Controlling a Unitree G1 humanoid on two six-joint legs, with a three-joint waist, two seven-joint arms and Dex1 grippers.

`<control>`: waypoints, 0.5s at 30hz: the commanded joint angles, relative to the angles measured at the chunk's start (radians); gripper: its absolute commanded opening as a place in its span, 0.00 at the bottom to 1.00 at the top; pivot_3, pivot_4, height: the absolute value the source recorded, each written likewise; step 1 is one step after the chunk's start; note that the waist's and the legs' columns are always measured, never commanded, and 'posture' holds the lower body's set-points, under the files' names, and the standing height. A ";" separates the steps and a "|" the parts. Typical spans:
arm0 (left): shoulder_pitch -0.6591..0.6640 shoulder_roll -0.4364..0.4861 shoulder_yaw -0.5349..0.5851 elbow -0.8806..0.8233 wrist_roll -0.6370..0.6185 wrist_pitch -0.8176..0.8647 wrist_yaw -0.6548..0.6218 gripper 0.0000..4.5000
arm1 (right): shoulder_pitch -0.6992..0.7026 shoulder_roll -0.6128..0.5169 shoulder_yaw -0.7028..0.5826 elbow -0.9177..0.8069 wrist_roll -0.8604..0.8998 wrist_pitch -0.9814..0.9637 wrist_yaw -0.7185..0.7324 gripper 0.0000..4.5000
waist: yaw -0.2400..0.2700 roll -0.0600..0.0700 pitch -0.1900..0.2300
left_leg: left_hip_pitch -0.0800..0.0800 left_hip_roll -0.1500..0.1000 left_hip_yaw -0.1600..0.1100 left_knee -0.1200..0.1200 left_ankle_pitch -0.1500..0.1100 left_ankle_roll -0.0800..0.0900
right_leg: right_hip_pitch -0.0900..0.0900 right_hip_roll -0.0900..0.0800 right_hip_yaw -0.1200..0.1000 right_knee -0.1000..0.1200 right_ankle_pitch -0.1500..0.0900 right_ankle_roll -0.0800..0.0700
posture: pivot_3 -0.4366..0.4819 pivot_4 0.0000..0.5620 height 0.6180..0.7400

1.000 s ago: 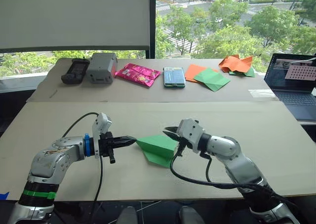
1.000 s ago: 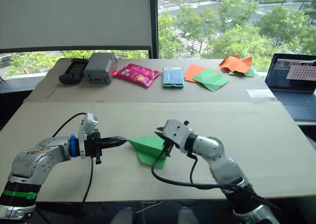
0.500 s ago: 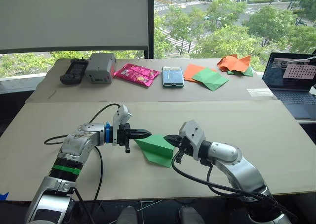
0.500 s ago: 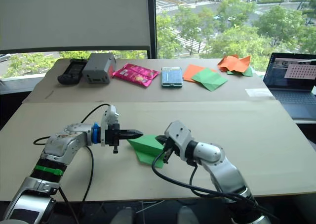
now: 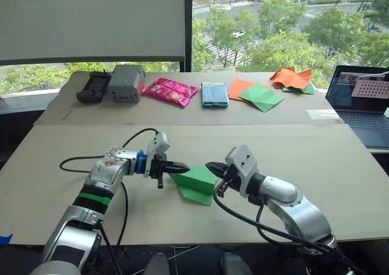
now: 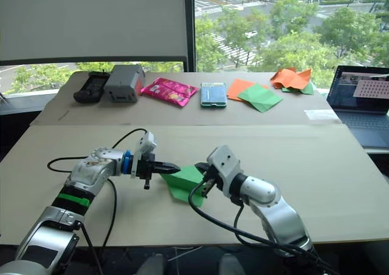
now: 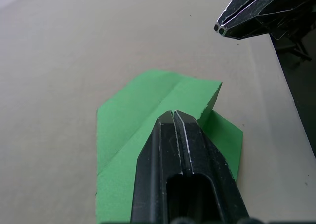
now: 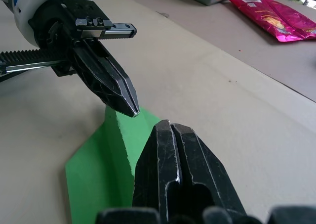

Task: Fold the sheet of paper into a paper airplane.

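Note:
The green sheet of paper (image 5: 197, 184) lies flat on the near table, folded into a layered wedge with one crease raised, like a paper airplane (image 7: 143, 120). My left gripper (image 5: 185, 166) is shut and empty, its tips over the paper's left corner. My right gripper (image 5: 209, 165) is also shut and empty, hovering over the paper's upper right edge. The two tips face each other a short gap apart. In the right wrist view the left gripper (image 8: 132, 112) points down at the paper's corner (image 8: 98, 164).
The back table holds a black remote (image 5: 92, 87), a grey box (image 5: 126, 82), a pink packet (image 5: 169, 91), a small blue-green pack (image 5: 214, 94), flat orange and green sheets (image 5: 255, 95) and crumpled orange paper (image 5: 290, 78). A laptop (image 5: 363, 102) stands at the right.
My left gripper has moved right, from beside the paper's left tip to over its corner. The right gripper has shifted slightly. The paper has stayed put.

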 commanded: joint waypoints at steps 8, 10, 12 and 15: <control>-0.006 -0.009 0.016 -0.019 0.013 -0.020 -0.008 0.00 | 0.052 -0.067 0.087 -0.049 0.031 0.042 0.057 0.00 | -0.001 0.000 0.000 | 0.000 0.000 0.000 0.000 0.001 0.001 | 0.001 0.000 0.000 0.000 0.000 0.000 | 0.48 0.27 0.82; -0.004 -0.007 0.017 -0.023 0.013 -0.020 -0.009 0.00 | 0.060 -0.054 0.099 -0.027 0.026 0.044 0.044 0.00 | -0.001 0.000 0.000 | 0.000 0.000 0.000 0.000 0.001 0.001 | 0.001 0.000 0.000 0.000 0.000 0.000 | 0.48 0.27 0.82; -0.003 -0.005 0.017 -0.024 0.015 -0.024 -0.007 0.00 | 0.062 -0.047 0.109 -0.014 0.025 0.047 0.034 0.00 | -0.001 0.000 0.000 | 0.000 0.000 0.000 0.000 0.000 0.001 | 0.001 0.000 0.000 0.000 0.000 0.000 | 0.48 0.27 0.82; -0.003 -0.006 0.020 -0.021 0.018 -0.027 -0.002 0.00 | 0.071 -0.051 0.133 0.001 0.020 0.053 0.030 0.00 | -0.001 0.000 0.000 | 0.000 0.000 0.000 0.000 0.000 0.000 | 0.000 0.000 0.000 -0.001 0.000 0.000 | 0.48 0.27 0.82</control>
